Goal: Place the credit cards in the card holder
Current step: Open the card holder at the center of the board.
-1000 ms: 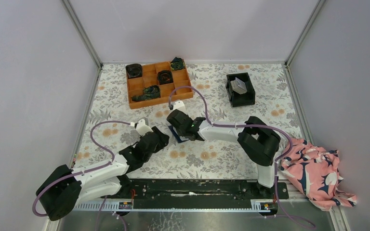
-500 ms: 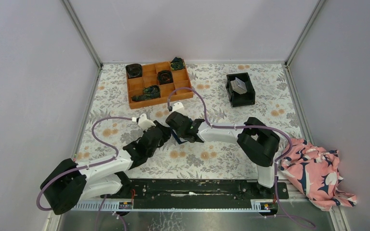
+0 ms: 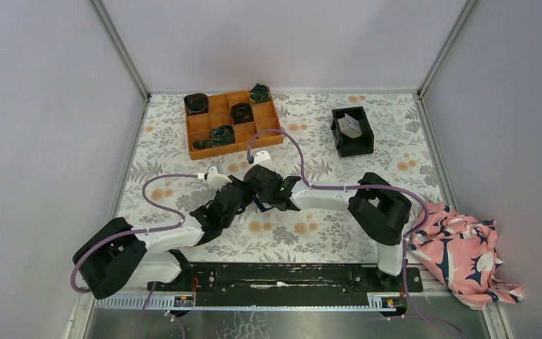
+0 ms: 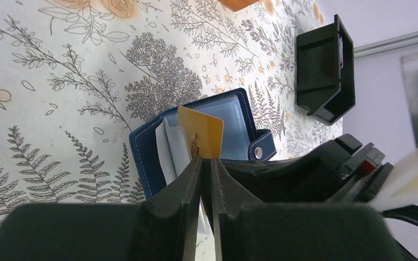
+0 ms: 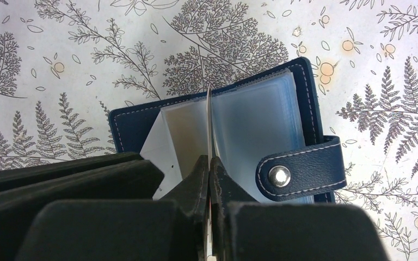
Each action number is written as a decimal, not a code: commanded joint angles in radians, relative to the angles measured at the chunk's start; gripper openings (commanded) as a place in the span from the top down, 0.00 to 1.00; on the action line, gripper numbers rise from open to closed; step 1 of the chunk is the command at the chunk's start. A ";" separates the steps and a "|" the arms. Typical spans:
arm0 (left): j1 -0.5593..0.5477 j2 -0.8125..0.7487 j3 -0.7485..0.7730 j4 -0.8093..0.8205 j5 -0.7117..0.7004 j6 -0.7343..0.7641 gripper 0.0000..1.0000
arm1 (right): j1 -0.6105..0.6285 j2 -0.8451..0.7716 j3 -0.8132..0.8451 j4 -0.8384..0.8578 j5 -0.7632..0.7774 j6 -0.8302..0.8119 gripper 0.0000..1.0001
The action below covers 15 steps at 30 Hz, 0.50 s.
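Peering through the right wrist camera, you had the right gripper (image 5: 209, 163) clenched on a yellow-orange card (image 4: 200, 133). There the card showed only as a thin edge rising from between the fingertips, and its colour and face came through the left wrist camera alone. That card stood in the open wallet (image 5: 250, 125), which lay flat just beyond both sets of fingertips, its snap tab to the right of the right gripper's tips. From above, the two wrists crowded together over the wallet and hid nearly all of it.

The left gripper (image 4: 206, 162) had its jaws drawn to a narrow slit right at the card's near edge, and you could not tell whether they pinched anything. Pale sheets beside the card could have been sleeves or more cards.

Far beyond the right gripper sat a black bin (image 3: 356, 147) with grey cards (image 3: 351, 126) inside, their number unclear. Beyond the left gripper, an orange tray (image 3: 219, 150) held dark lumps too small to name.

A floral cloth (image 3: 324, 233) covered the table. A pink patterned rag (image 3: 466, 251) was bunched well off to the right gripper's outer side, and plain pale walls (image 3: 289, 42) closed the space in.
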 commanded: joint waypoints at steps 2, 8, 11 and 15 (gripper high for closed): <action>-0.003 0.057 -0.020 0.141 -0.013 -0.064 0.83 | 0.014 -0.003 -0.048 -0.062 -0.042 0.040 1.00; -0.003 0.109 -0.034 0.196 -0.022 -0.105 0.84 | 0.015 -0.009 -0.062 -0.058 -0.048 0.046 1.00; -0.004 0.128 -0.030 0.215 -0.032 -0.112 0.84 | 0.014 -0.014 -0.070 -0.054 -0.050 0.050 1.00; -0.003 0.147 -0.024 0.231 -0.040 -0.124 0.84 | 0.015 -0.019 -0.084 -0.046 -0.056 0.053 1.00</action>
